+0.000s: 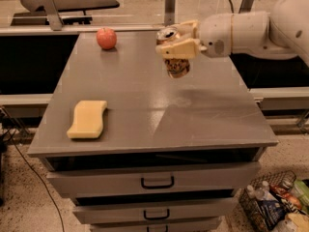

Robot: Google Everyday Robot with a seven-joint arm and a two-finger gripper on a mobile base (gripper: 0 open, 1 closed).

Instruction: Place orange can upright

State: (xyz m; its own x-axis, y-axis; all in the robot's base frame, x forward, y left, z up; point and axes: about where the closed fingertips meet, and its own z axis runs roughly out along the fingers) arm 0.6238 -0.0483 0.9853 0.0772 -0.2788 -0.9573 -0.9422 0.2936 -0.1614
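In the camera view, the gripper (169,40) hangs over the far right part of the table (193,120), at the end of the white arm (241,33) that comes in from the right. Its fingers (179,48) are closed around the can (177,67), which is in the air with the silver top upward and a little tilted. The apple (106,37) stands at the far left. The sponge (88,118) lies near the front left edge.
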